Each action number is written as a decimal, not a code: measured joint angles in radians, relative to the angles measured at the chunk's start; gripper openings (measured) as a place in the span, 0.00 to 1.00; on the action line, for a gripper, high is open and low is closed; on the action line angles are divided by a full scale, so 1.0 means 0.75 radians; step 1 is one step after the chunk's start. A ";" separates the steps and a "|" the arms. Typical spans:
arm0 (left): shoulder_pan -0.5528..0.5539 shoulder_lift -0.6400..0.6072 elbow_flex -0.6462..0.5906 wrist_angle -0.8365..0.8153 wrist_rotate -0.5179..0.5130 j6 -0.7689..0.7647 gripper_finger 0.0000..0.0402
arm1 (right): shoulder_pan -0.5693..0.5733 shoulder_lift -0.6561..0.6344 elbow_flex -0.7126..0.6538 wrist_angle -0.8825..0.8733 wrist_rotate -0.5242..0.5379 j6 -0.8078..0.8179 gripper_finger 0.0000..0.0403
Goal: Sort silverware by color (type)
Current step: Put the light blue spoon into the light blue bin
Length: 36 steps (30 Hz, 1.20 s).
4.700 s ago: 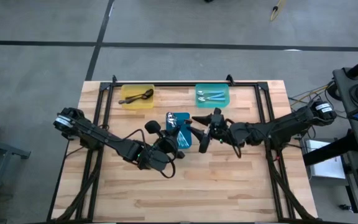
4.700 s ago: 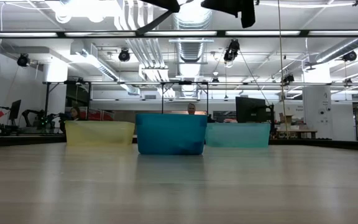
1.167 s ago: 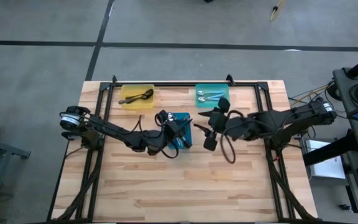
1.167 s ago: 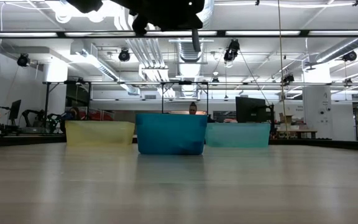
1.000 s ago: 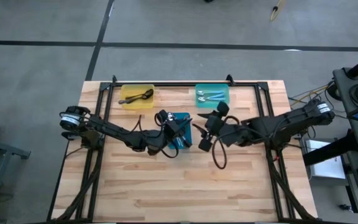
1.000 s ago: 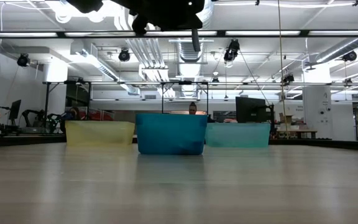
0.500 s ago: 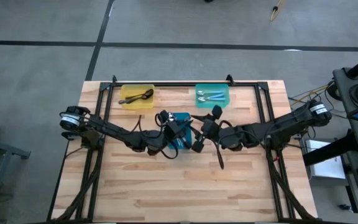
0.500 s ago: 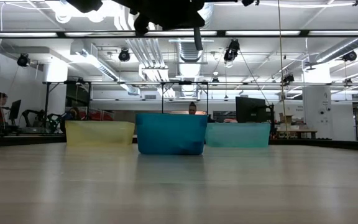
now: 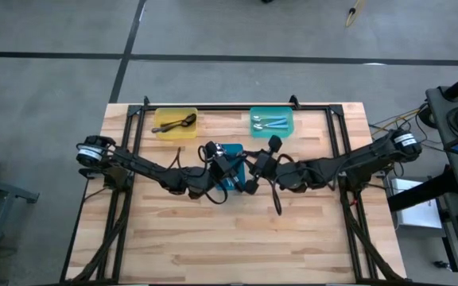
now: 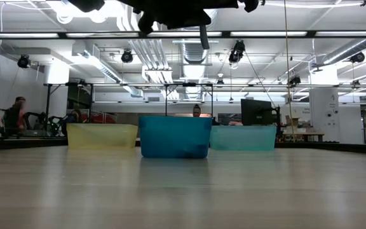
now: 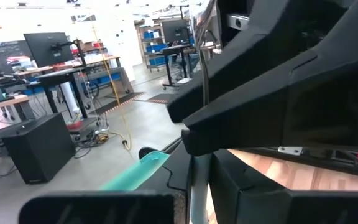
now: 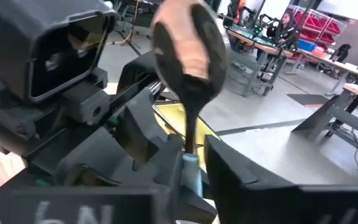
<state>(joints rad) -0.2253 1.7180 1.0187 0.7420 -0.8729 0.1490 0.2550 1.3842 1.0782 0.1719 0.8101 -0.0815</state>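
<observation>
Above the blue tray (image 9: 230, 151) my two grippers meet tip to tip. My left gripper (image 9: 232, 173) is shut on a blue-handled metal spoon (image 12: 188, 46) that stands upright, bowl up. My right gripper (image 9: 249, 181) faces it from the table's right, its fingers closed in on the spoon's handle. In the low view a thin dark end (image 10: 203, 39) hangs below the arms. Dark spoons lie in the yellow tray (image 9: 175, 123), blue-handled ones in the teal tray (image 9: 271, 121). My left gripper (image 11: 197, 186) pinches the spoon's handle (image 11: 199, 177) between its two fingers, coming level from the table's left. The spoon shows edge-on, upright and lifted clear of the tray. My right gripper hides how far along the handle the hold sits. My right gripper (image 12: 192, 158) has the spoon's handle (image 12: 190, 140), just below the bowl, between its two fingers (image 12: 222, 165). It comes level from the table's right, across the handle. The bowl stands above the fingers; the spoon is clear of the tray.
The three trays stand in the far half of the wooden table (image 9: 237, 238); its near half is bare wood. A black frame rail (image 9: 237, 109) runs along the far edge. A person sits in the room beyond (image 10: 14, 114).
My right gripper has barely moved from its place beside my left gripper over the blue tray. My left gripper has moved a little, with the spoon upright.
</observation>
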 joint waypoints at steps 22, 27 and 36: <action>-0.015 -0.055 -0.039 -0.012 -0.022 0.133 0.40 | -0.002 -0.052 0.026 -0.084 0.002 -0.066 0.05; -0.016 -0.168 -0.154 -0.012 -0.007 0.180 0.43 | -0.046 -0.058 0.160 -0.342 -0.060 -0.031 0.05; 0.003 -0.542 -0.440 -0.001 0.111 0.307 0.43 | -0.284 -0.051 0.419 -0.816 -0.518 -0.009 0.05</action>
<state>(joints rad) -0.2230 1.3115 0.6885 0.7414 -0.7895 0.3790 0.0420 1.3463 1.3922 -0.4405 0.4217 -0.0880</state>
